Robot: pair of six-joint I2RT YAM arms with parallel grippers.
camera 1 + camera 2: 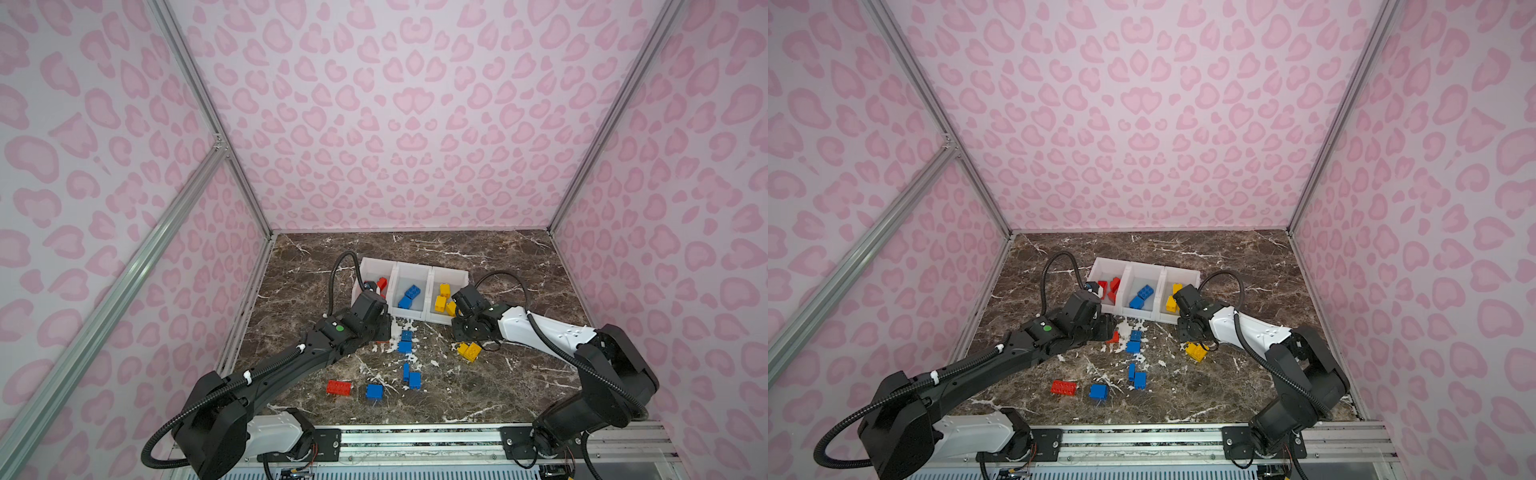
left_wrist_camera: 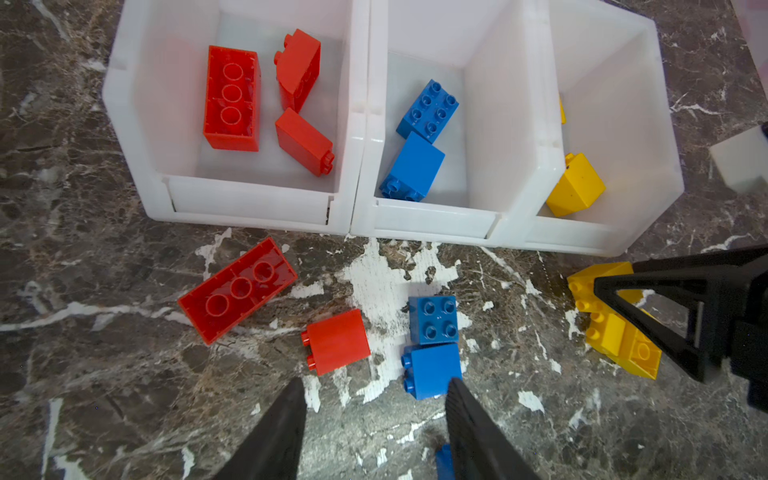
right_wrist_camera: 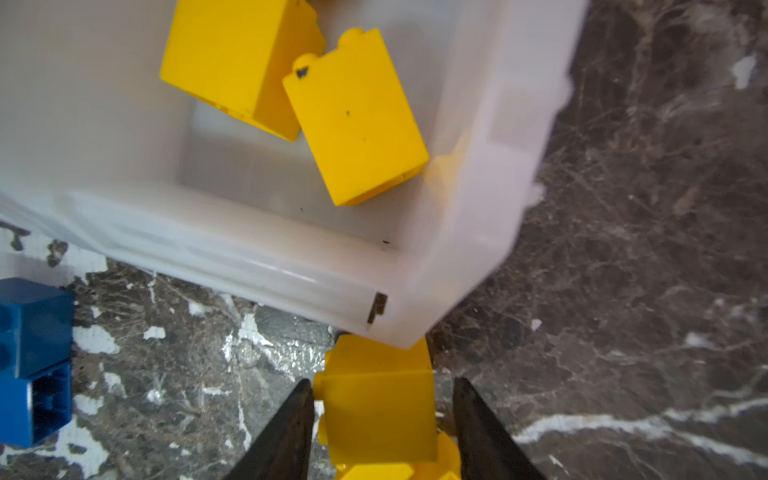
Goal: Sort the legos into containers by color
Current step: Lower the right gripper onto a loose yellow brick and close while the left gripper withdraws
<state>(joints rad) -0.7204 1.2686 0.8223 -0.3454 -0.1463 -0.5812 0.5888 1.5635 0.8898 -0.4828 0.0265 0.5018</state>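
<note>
Right pincer (image 3: pixel 382 381) low, astride yellow lego (image 3: pixel 376 409)

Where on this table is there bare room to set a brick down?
Bare tabletop: the strip behind the bins up to the back wall, and the front-right patch between the front blue bricks and the right arm. Crowded: just before the bins, among the loose bricks.

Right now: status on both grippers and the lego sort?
Left gripper open, empty, above marble tabletop. Right gripper open, straddling small yellow plastic brick, not clamped. Corner of white plastic bin close ahead; red bricks, blue bricks loose.
</note>
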